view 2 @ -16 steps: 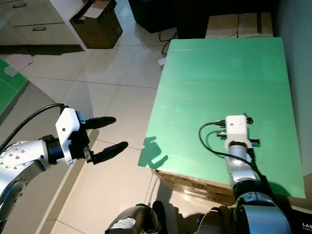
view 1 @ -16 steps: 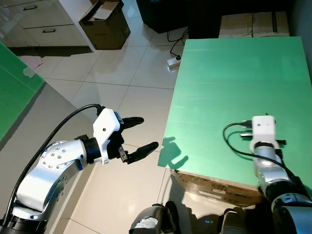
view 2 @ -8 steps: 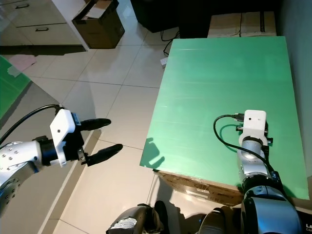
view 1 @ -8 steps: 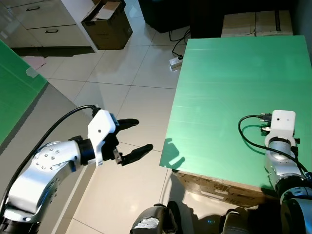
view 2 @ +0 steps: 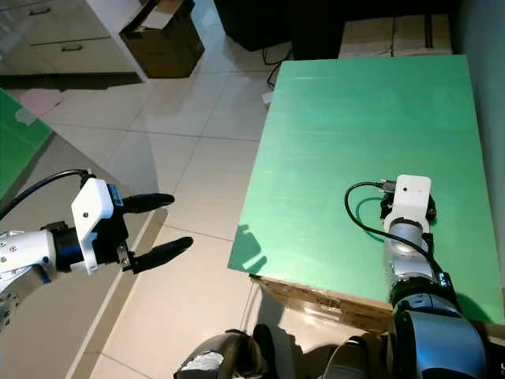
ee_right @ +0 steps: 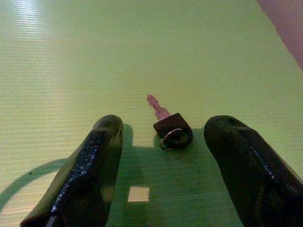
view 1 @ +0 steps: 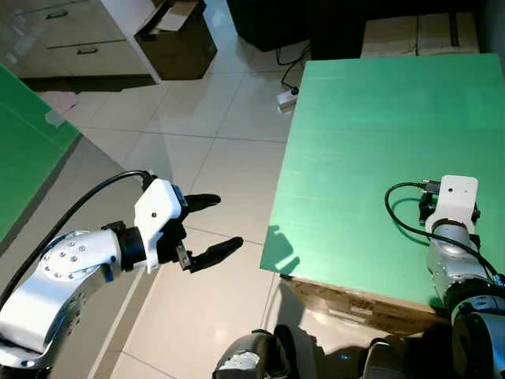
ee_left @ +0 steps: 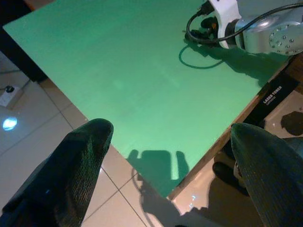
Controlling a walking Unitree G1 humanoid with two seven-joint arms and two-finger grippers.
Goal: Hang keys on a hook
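The left hand (view 1: 211, 227) hangs over the tiled floor (view 1: 213, 126) beside the green counter (view 1: 371, 118), its fingers spread wide and holding nothing. On the counter toward its right side, the right hand (ee_right: 163, 156) rests with fingers wide, the key (ee_right: 169, 126) lying flat between them, ungripped

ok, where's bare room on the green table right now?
Most of the green table is bare, from the far edge by the cardboard boxes to the near-left corner. The occupied spot is near the right edge: the right gripper, fingers open, straddles the key there. The left gripper is over floor.
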